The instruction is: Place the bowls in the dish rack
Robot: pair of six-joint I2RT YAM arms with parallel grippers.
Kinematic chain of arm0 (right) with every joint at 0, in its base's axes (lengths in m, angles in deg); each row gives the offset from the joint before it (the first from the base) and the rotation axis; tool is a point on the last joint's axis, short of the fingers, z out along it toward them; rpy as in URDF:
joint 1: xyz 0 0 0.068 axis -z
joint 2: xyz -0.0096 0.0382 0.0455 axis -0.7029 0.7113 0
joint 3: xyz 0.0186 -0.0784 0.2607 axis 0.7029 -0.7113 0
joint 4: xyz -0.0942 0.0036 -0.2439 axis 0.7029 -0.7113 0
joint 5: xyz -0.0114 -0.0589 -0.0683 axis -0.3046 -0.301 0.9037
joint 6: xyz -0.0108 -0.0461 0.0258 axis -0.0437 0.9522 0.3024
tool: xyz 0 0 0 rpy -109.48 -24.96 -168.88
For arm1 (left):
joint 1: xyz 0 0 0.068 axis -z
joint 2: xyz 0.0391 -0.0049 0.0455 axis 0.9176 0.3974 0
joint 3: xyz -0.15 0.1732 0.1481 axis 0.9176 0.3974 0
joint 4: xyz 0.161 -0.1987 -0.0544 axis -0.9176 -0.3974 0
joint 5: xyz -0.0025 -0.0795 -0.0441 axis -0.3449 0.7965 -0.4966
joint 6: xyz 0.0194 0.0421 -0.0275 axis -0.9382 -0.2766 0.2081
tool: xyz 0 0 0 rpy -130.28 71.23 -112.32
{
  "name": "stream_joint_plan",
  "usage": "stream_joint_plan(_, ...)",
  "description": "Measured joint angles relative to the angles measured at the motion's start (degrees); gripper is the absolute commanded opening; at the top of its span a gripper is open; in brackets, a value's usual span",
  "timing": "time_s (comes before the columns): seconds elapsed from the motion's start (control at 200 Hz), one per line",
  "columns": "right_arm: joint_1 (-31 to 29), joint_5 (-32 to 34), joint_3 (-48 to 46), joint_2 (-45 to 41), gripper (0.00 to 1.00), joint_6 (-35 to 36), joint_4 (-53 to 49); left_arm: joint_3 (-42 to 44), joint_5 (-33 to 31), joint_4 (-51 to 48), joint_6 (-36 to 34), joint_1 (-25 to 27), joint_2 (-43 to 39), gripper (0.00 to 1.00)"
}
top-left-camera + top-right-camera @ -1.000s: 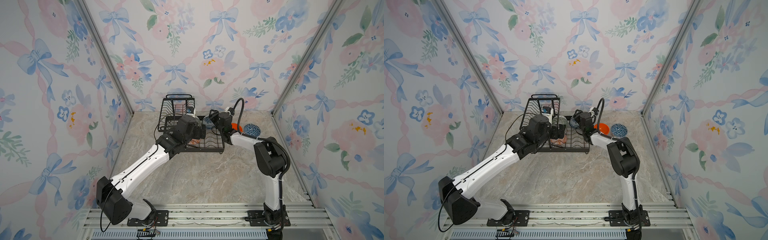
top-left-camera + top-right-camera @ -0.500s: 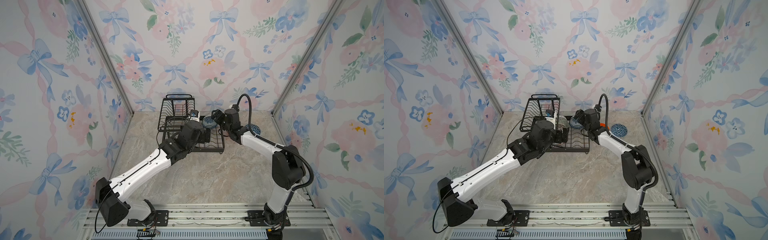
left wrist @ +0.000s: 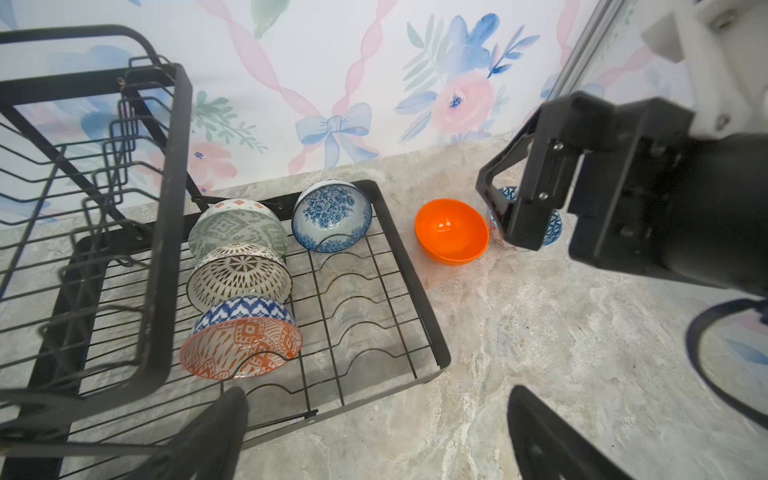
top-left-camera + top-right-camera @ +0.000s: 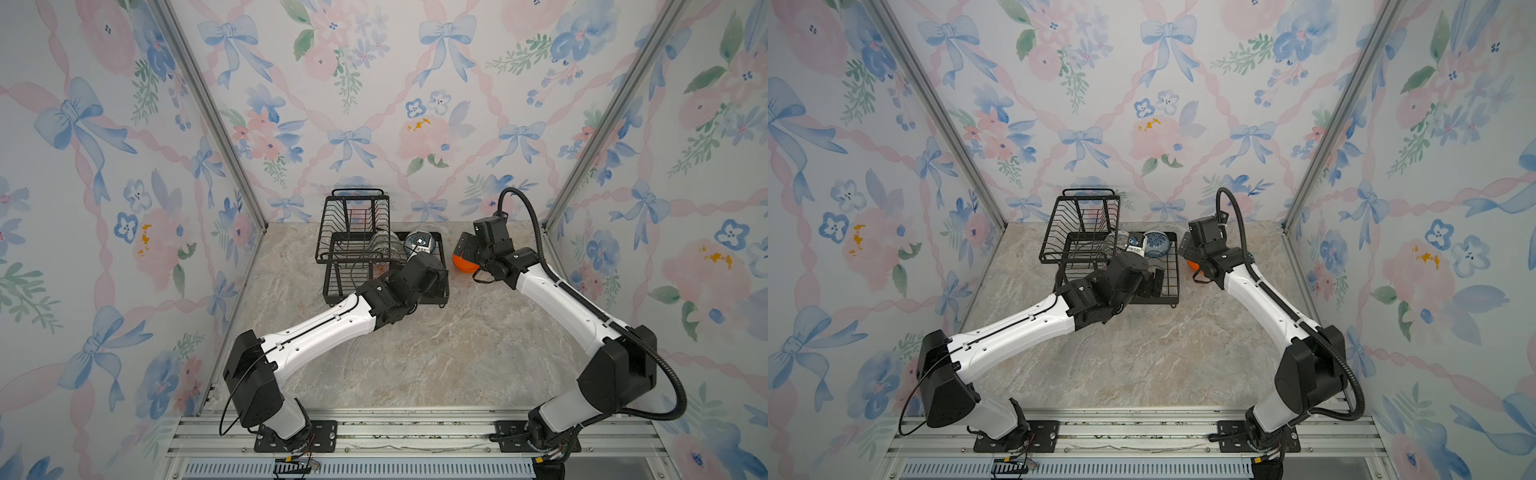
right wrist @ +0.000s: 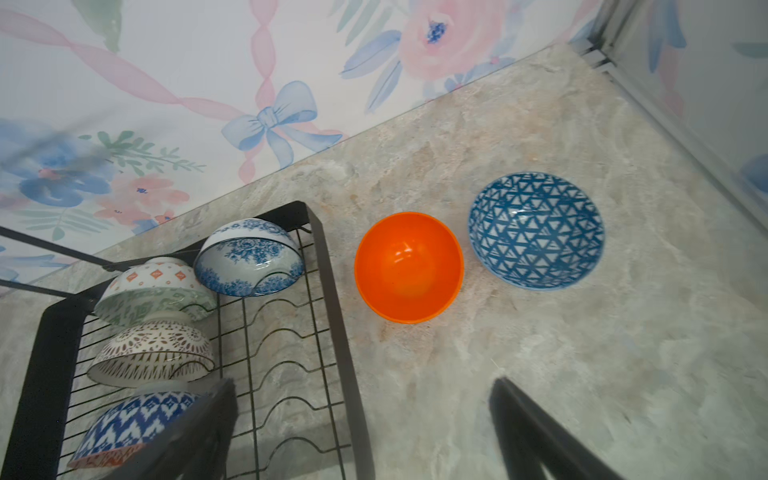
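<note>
Logging four of the six bowls as loaded in the dish rack, all tipped on edge in the wavy slots of the wide lower tray. Counted in one row, from the wall end toward the front: grey-green patterned bowl, white bowl with brown lattice, orange-and-white patterned bowl with a blue zigzag band round its foot, each leaning close against the next. Counted in the neighbouring row, at the wall end: blue-and-white floral bowl, standing alone and propped by a slot wire. Found outside the rack, upright on the marbled tabletop, on the right arm's side: plain orange bowl, just beside the tray rim but apart from it, and blue geometric bowl, just beside the orange one with a narrow gap between. Left gripper: spread wide, pinching nothing, hovering over the front right corner of the lower tray. Right gripper: likewise spread wide and empty, hanging above the tabletop with the two loose bowls ahead of its fingertips, touching neither. Seen in both top views: only part of the orange bowl, peeking out from under the right gripper.
</note>
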State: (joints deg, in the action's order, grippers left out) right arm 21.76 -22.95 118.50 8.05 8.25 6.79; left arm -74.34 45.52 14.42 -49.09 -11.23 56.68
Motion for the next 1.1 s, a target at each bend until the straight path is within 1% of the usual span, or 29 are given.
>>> stream_joint_plan(0.105,4.17,-1.20,0.00,-1.40,0.97,-0.50,-4.83,-3.48,-0.63,0.04,-1.95,2.01,3.80,0.98)
stream_joint_plan(0.255,9.88,-6.03,-0.33,-1.40,0.97,0.13,-10.45,-8.07,-1.99,0.17,-5.51,4.46,9.18,0.98)
stream_joint_plan(0.44,12.94,-10.93,-4.28,-1.51,0.97,1.38,-11.04,-11.37,-2.19,0.13,-8.57,6.23,14.23,0.98)
stream_joint_plan(0.595,16.02,-15.78,-6.80,-0.81,0.97,1.40,-11.06,-12.57,-2.19,0.11,-10.23,6.64,16.22,0.98)
stream_joint_plan(0.84,21.66,-19.82,-6.43,3.93,0.97,1.66,-9.88,-15.10,-1.79,0.04,-12.11,6.67,18.47,0.98)
stream_joint_plan(1.1,28.06,-22.05,0.92,14.38,0.97,3.15,-9.75,-17.97,0.15,0.11,-13.40,6.40,20.90,0.98)
